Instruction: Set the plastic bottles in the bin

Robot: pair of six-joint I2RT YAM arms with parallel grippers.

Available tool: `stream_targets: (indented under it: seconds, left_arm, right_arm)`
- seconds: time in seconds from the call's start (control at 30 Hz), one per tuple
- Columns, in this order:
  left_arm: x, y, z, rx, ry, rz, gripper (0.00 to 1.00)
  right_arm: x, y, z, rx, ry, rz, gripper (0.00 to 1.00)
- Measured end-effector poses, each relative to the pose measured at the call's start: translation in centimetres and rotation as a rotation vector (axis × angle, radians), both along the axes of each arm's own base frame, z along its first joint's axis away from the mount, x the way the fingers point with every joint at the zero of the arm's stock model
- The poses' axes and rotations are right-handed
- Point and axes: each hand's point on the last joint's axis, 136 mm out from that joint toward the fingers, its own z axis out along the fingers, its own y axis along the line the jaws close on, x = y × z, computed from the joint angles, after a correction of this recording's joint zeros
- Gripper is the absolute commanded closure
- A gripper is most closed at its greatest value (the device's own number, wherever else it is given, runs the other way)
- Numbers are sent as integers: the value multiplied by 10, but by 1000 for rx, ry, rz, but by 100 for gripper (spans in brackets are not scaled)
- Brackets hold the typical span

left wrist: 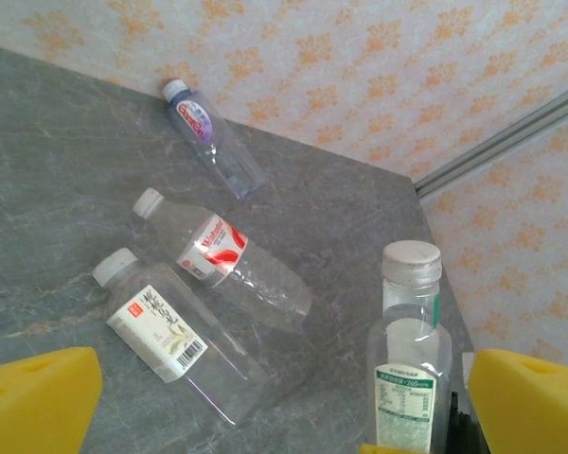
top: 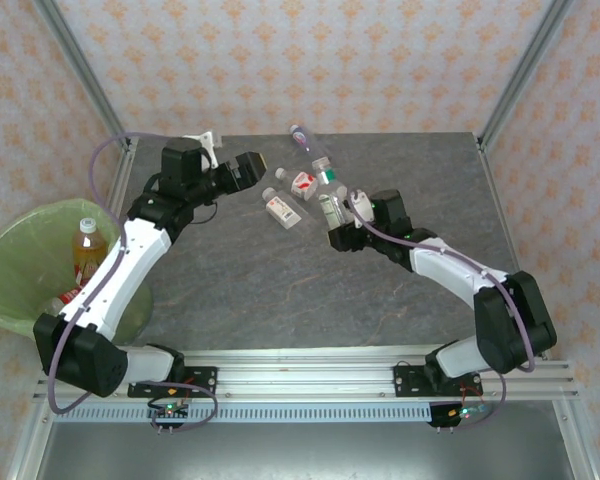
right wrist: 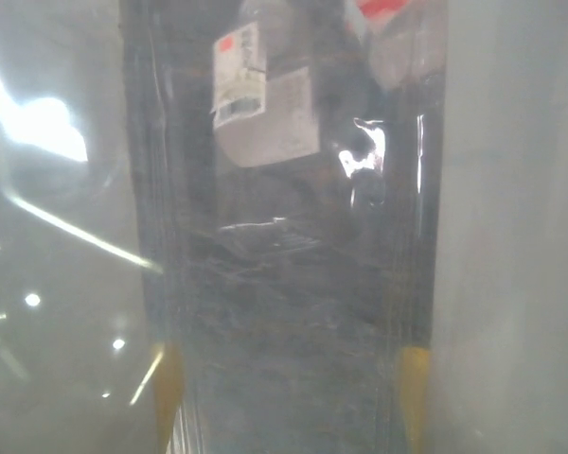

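Several clear plastic bottles lie at the table's far middle: a blue-and-pink labelled one [top: 300, 134] [left wrist: 213, 142], a red-white labelled one [top: 302, 183] [left wrist: 222, 260], a white labelled one [top: 283, 208] [left wrist: 170, 331] and a green labelled one [top: 323, 170]. My left gripper [top: 252, 168] [left wrist: 284, 416] hovers open just left of them, with nothing between its yellow fingertips [left wrist: 38, 402]. My right gripper [top: 336, 228] [right wrist: 292, 388] is shut on another clear bottle [top: 330, 208] [left wrist: 409, 378] [right wrist: 284, 236], which is held tilted above the table. The bin [top: 10, 285], lined with a light-green bag, stands off the table's left edge.
An orange-labelled bottle [top: 85, 250] and other bottles lie in the bin, partly behind my left arm [top: 130, 265]. Metal frame posts [top: 525, 70] rise at the table's far corners. Bare grey tabletop [top: 270, 290] lies between the arms.
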Motion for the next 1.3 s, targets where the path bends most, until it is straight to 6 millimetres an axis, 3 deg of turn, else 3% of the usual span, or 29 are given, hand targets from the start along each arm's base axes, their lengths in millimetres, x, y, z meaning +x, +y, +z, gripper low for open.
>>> stream_targets:
  seconds: [0.37,0.67,1.03,1.2,1.3]
  left_arm:
    - [9,-44,-33,14,72,-87,0]
    - [23,-86,-27,38,48,-166,4]
    - [29,-86,-24,83,22,-129,23]
    - [35,-85,-30,99,29,-112,28]
    - [39,-86,-31,114,32,-112,37]
  right_arm:
    - [-12,35,13,68,-15,47,100]
    - [-26,69,24,110,-21,129,100]
    - [-27,86,44,206,-52,148,100]
    - [-31,93,43,223,-42,179,100]
    - [-34,96,41,224,-31,195,100]
